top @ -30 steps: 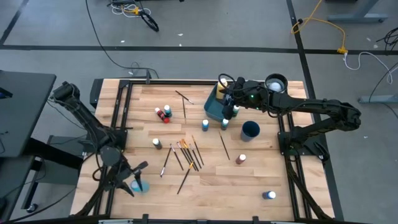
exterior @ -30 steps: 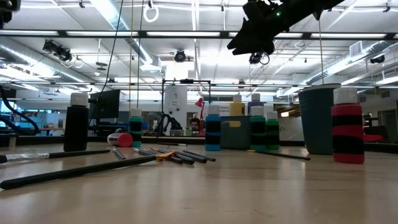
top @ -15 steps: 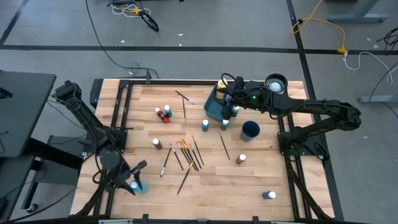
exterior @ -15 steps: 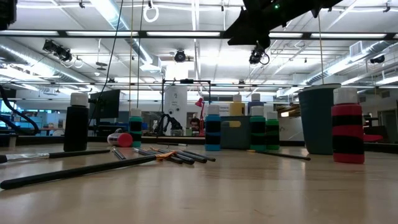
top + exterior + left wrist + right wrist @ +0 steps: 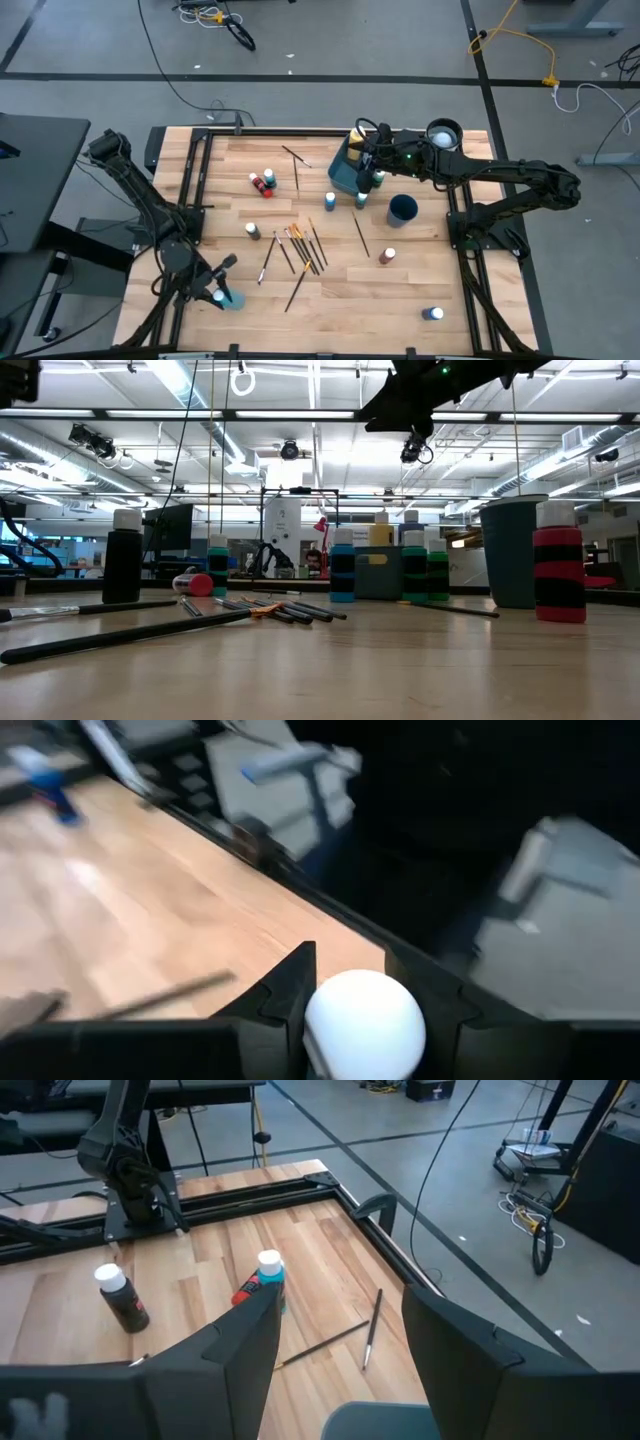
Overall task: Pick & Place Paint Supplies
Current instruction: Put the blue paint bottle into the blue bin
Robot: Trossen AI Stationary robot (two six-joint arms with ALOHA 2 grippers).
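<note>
One round white-capped blue paint bottle (image 5: 221, 297) above planked wood, held by left gripper (image 5: 217, 293) fingers.

A grey concrete floor (image 5: 330, 50) surrounds the light wooden plank table (image 5: 330, 290), crossed by dark floor lines and loose black and yellow cables. Long fluorescent ceiling lights (image 5: 180, 385) brighten the far hall.
</note>
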